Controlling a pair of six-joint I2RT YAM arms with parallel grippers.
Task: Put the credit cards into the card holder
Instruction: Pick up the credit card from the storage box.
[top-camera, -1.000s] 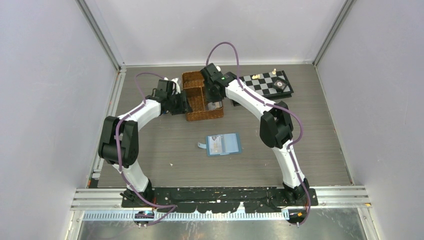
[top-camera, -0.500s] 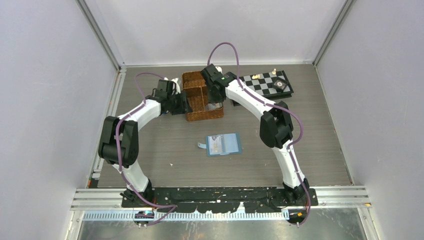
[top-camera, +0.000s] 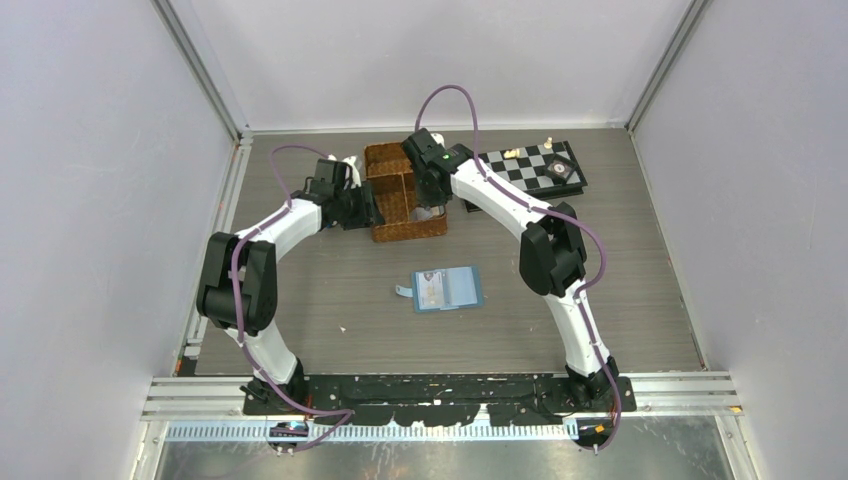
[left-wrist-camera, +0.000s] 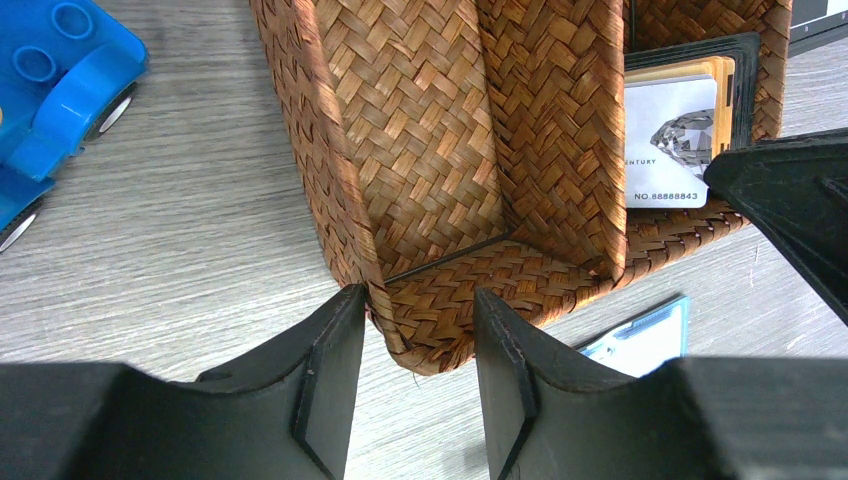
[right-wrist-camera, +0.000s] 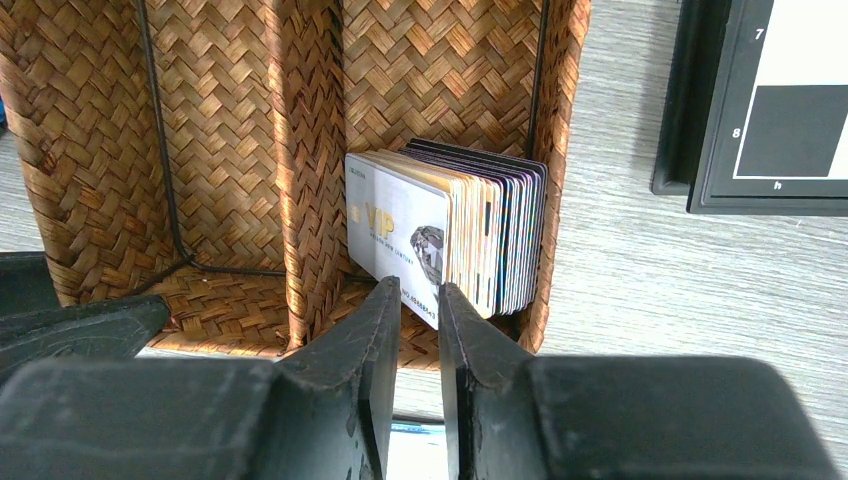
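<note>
Top external view shows the grey wood-grain counter (top-camera: 330, 290), with a black-and-white chessboard (top-camera: 530, 165) at its far right carrying a few small pieces. Just left of the chessboard stands the brown wicker basket (top-camera: 410, 230), split into compartments. A blue toy car (left-wrist-camera: 60, 80) sits on the counter to the basket's left. The teal card holder (top-camera: 447, 289) lies open and flat, well apart from the basket and nearer the arm bases, with a pale card (top-camera: 430, 290) on its left half. The left tool (left-wrist-camera: 417, 300) straddles a corner of the basket with its jaws part open; whether they press the wicker cannot be told. The credit cards (right-wrist-camera: 470, 230) stand on edge as 1 stack in the basket's right compartment, against its outer wall. The right tool (right-wrist-camera: 418, 290) has its jaws drawn narrow on either side of the lower corner of the front card (right-wrist-camera: 400, 235), white with gold VIP print; whether they pinch it cannot be told
</note>
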